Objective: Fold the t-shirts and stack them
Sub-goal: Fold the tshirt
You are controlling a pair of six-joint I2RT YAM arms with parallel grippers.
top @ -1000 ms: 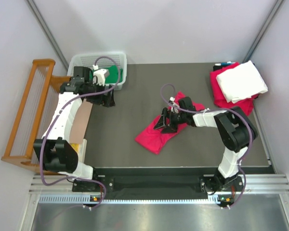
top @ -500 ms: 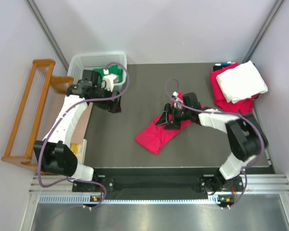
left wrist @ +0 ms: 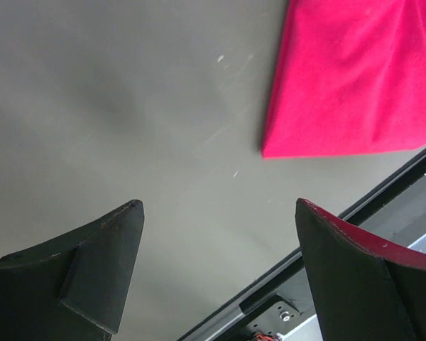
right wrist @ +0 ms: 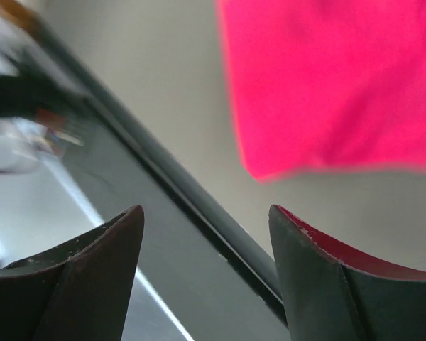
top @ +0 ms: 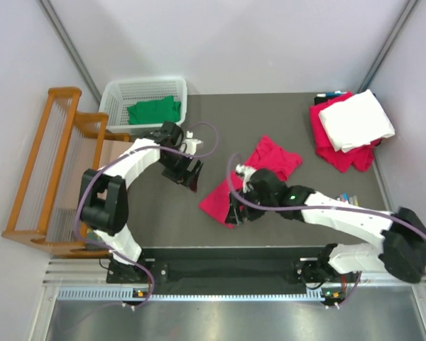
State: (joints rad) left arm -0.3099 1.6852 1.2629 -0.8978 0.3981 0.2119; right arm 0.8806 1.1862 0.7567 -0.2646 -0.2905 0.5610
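Observation:
A crimson t-shirt [top: 259, 170] lies half-folded on the dark table, running from centre toward the near edge. Its near-left corner shows in the left wrist view [left wrist: 348, 78] and in the right wrist view [right wrist: 326, 78]. My left gripper [top: 190, 177] is open and empty, over bare table just left of the shirt. My right gripper [top: 236, 213] is open and empty at the shirt's near corner, by the table's front edge. A folded white shirt [top: 356, 119] lies on a folded red one [top: 341, 150] at the far right. A green shirt [top: 155, 110] lies in the white basket [top: 113, 96].
A wooden rack [top: 46, 163] stands along the left side. The table's black front rail [left wrist: 319, 263] runs close under the right gripper and shows in the right wrist view [right wrist: 170, 177]. A small dark object [top: 328, 95] sits behind the stack.
My left arm swung from the basket toward the shirt's left side. My right gripper moved from the shirt's middle down to its near corner. The shirt lies as it did before.

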